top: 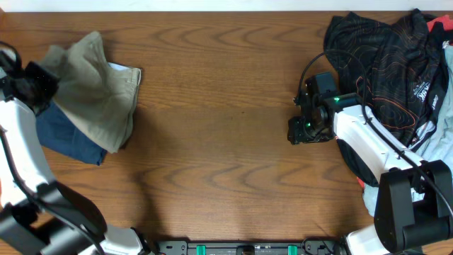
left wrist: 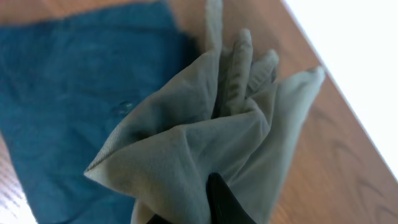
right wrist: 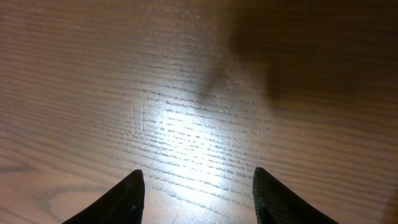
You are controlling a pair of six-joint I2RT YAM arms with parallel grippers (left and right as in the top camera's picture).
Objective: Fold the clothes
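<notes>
Khaki-beige shorts (top: 99,85) lie in a soft, crumpled heap at the table's left end, the woven cotton gathered into peaked folds, with a paler lining showing at one corner. They lie partly over flat navy shorts (top: 67,138) of a smoother, finer weave. At the far right a black shirt (top: 386,64) printed with thin orange contour lines is bunched up, with a light blue garment (top: 440,117) at its edge. The wooden table (top: 226,142) shows broad wavy grain. The left gripper (top: 30,81) is closed, pinching a bunched fold of the khaki cloth. The right gripper (right wrist: 196,177) is about half open over bare wood, holding nothing.
</notes>
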